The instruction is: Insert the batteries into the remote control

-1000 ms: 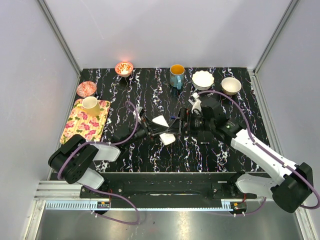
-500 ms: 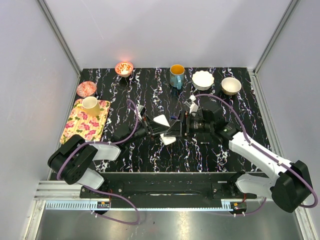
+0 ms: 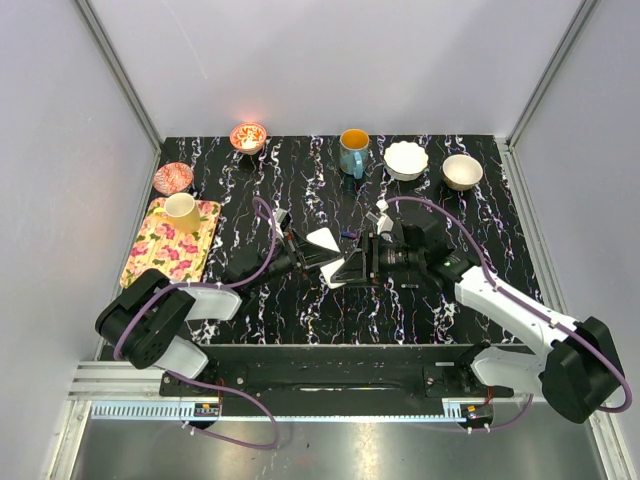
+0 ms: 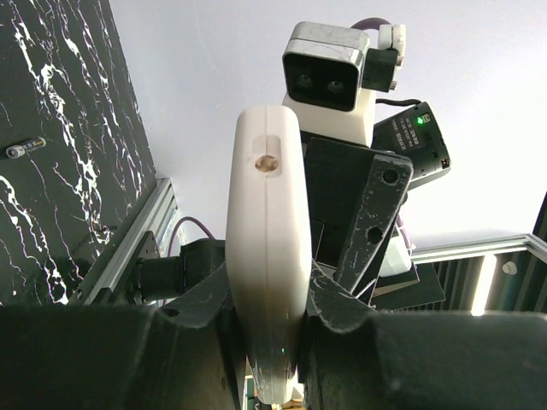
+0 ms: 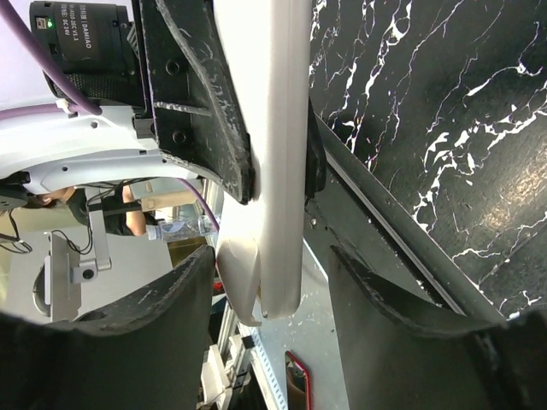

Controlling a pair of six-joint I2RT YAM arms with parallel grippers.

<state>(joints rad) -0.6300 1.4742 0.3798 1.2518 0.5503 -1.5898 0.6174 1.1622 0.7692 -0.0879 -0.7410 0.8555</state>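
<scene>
Between grey walls, black marbled table holds floral tray.

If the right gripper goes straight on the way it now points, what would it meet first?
The flat white remote control held edge-on by the left gripper; depth is unclear, but it looks very close.
</scene>
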